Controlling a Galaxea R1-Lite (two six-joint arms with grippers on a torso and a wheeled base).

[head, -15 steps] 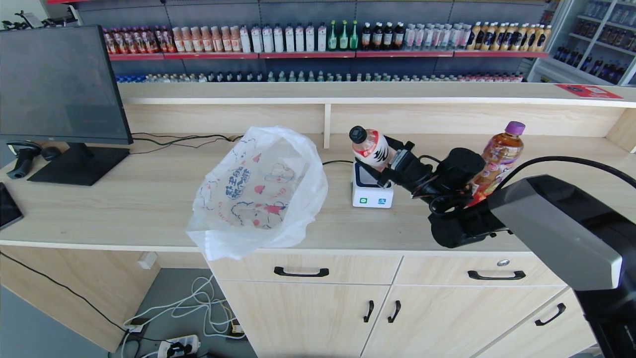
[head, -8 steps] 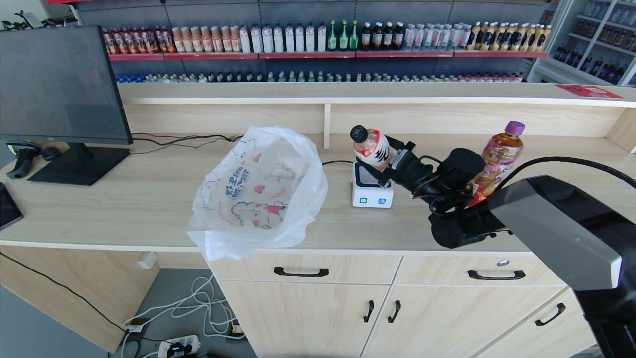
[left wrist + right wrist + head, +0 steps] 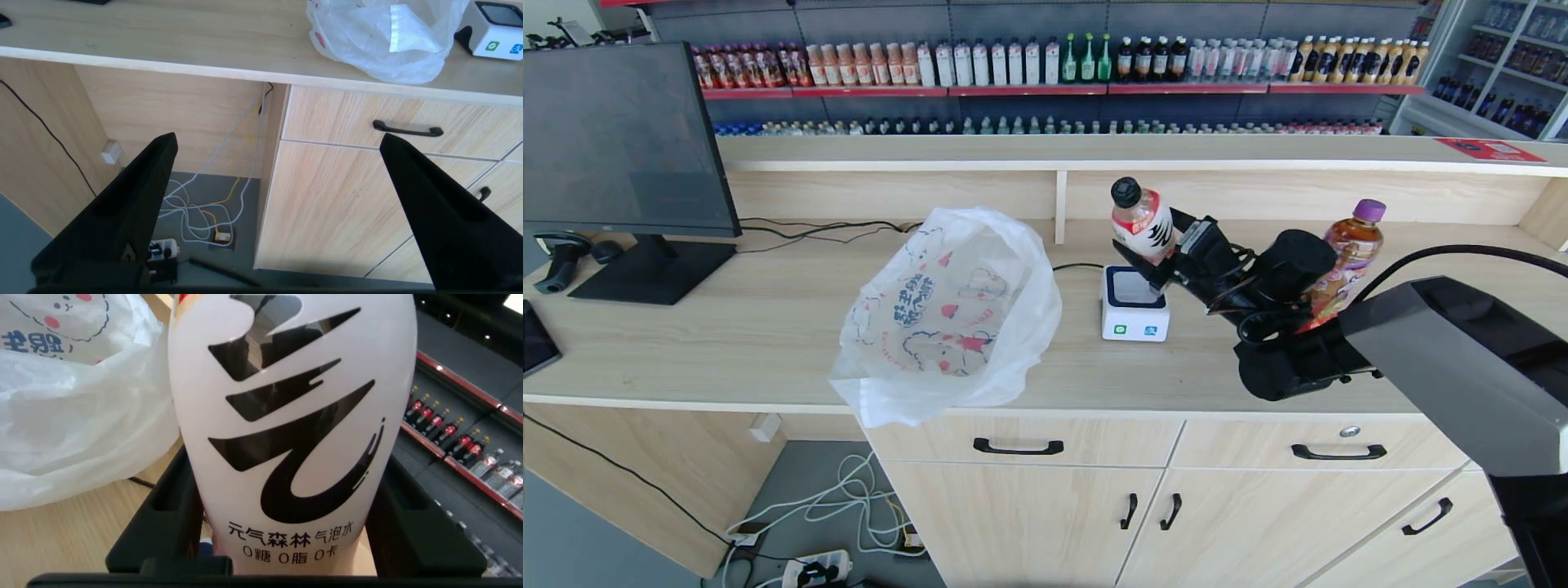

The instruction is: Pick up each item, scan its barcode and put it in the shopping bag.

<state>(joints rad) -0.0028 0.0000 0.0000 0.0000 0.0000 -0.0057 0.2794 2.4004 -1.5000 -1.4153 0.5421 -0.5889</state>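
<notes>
My right gripper (image 3: 1156, 255) is shut on a white-labelled bottle (image 3: 1143, 224) with a black cap, held tilted just above the white barcode scanner (image 3: 1134, 314) on the counter. That bottle (image 3: 294, 433) sits between the black fingers (image 3: 159, 514) in the right wrist view. The white printed shopping bag (image 3: 947, 314) lies open on the counter to the scanner's left; the bag (image 3: 384, 37) is also in the left wrist view. An amber bottle (image 3: 1347, 249) with a purple cap stands behind my right arm. My left gripper (image 3: 278, 204) hangs open slightly above counter height, in front of the cabinet.
A monitor (image 3: 621, 147) and a handheld scanner (image 3: 556, 261) stand at the counter's far left. A raised shelf (image 3: 1094, 155) runs along the back of the counter. Drawers and cabinet doors (image 3: 1094, 490) sit under it, with cables (image 3: 833, 523) on the floor.
My right gripper has lifted the white-labelled bottle up and slightly to the right, away from the scanner's face. The bag and amber bottle have not moved.
</notes>
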